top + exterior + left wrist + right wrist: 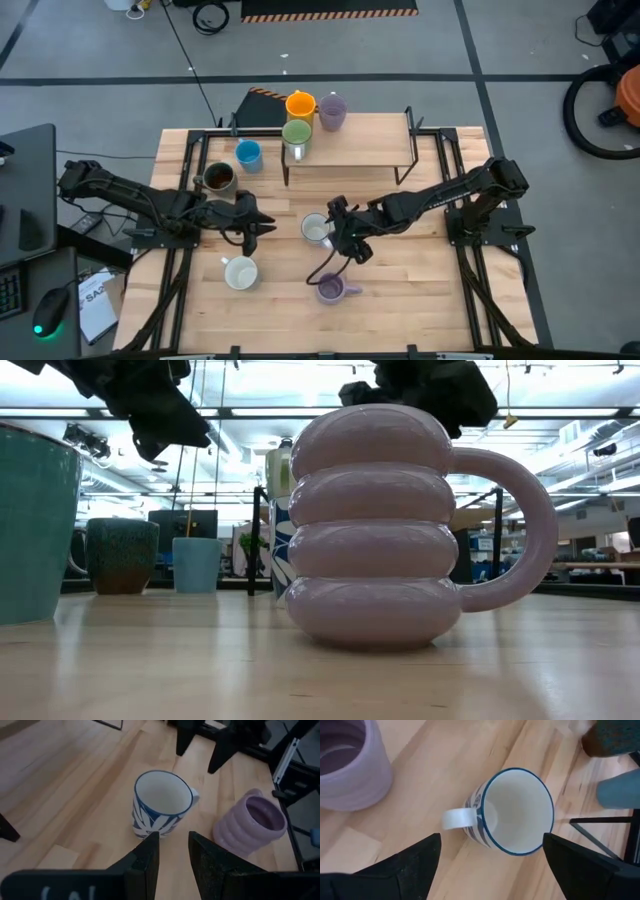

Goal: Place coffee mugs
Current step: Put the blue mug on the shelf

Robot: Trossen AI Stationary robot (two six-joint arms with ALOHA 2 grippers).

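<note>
High view: the worktop (400, 300) is pale butcher-block wood on a black frame, with a raised wooden shelf (360, 140) at its far edge. The left arm reaches in from the left, its pincer (262, 226) over the worktop's middle left; in the left wrist view its flat dark fingers (145, 862) stand close together with a narrow gap, holding nothing. The right arm reaches from the right; the right pincer (340, 232) hovers just beside the white mug (316, 229) with the blue leaf pattern and blue rim. In the right wrist view its fingers (415, 857) stand wide apart, straddling that mug from above without touching it.

Step in hand, as judged: the right pincer is lining up to grasp the white mug for placing on the shelf. The next move calls for lowering until the fingers bracket the wall, clear of the handle, then closing.

Mugs, all glazed ceramic:
- Ribbed purple mug (331, 289), stacked-ring form, near centre.
- Teal mug (240, 272) with a pale inside, near left.
- Dark mug (218, 178) and blue mug (248, 154), far left.
- Orange mug (300, 105), green mug (296, 135) and smooth purple mug (332, 110) at the shelf's left end.
</note>
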